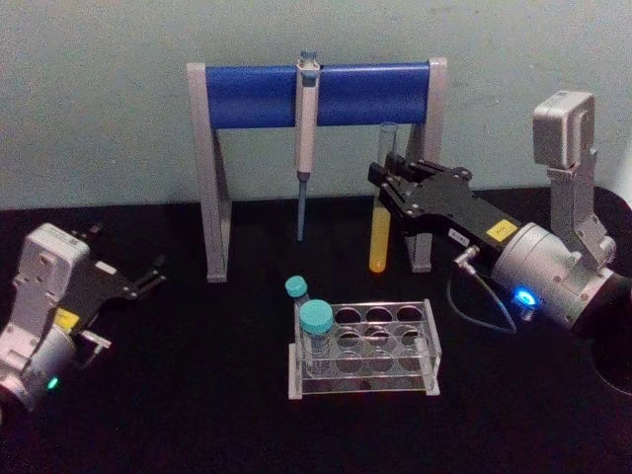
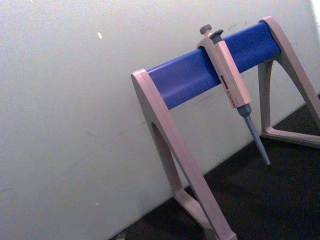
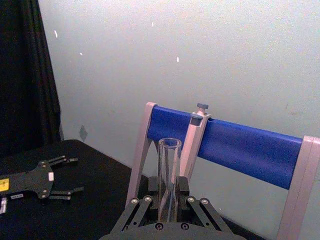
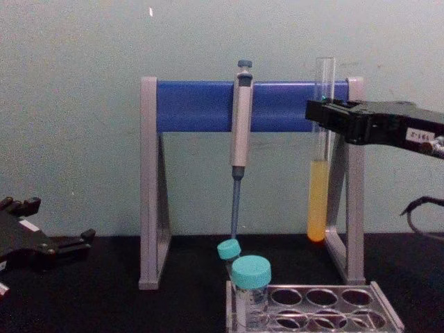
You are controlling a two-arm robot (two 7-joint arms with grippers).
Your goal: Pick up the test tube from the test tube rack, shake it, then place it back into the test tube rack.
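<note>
Tube (image 1: 379,239) is being pinched upright by right gripper (image 1: 387,184), clear of rack (image 1: 431,344); left gripper (image 1: 146,274) parked, fingers spread.

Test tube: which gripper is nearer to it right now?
Right. The right gripper is shut on the test tube, holding it upright in the air; the left gripper sits open, far off to its left and lower down.
</note>
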